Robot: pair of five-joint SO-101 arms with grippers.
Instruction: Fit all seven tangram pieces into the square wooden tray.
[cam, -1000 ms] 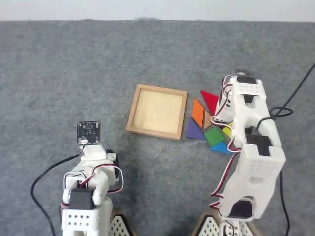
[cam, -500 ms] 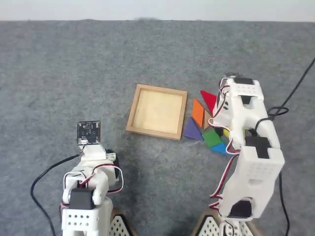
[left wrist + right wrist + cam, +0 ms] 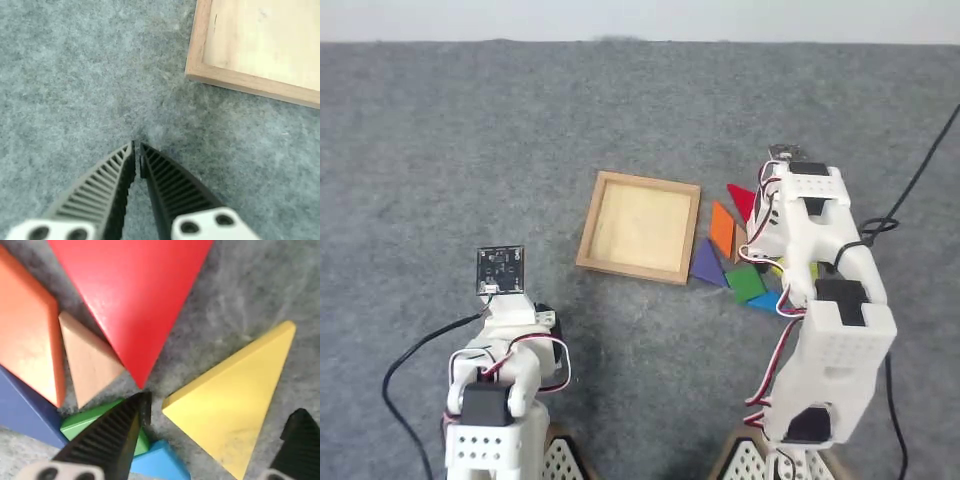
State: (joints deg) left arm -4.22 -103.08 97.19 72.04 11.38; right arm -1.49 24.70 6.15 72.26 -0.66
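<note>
The right fingers (image 3: pixel 115 435) are spread wide, with the yellow piece (image 3: pixel 235 405) between them, not gripped. In the last second the right arm (image 3: pixel 830 340) has slid a bit over the pile, so a first pick looks close. The left fingers (image 3: pixel 120 180) are pressed together, holding nothing, near the tray (image 3: pixel 199 40). Seven pieces lie on the desk (image 3: pixel 470 130) beside the one tray: yellow, red (image 3: pixel 135 290), orange (image 3: pixel 25 340), tan (image 3: pixel 87 360), dark blue (image 3: pixel 20 410), green (image 3: pixel 82 425) and light blue (image 3: pixel 160 462). None is in yet.
</note>
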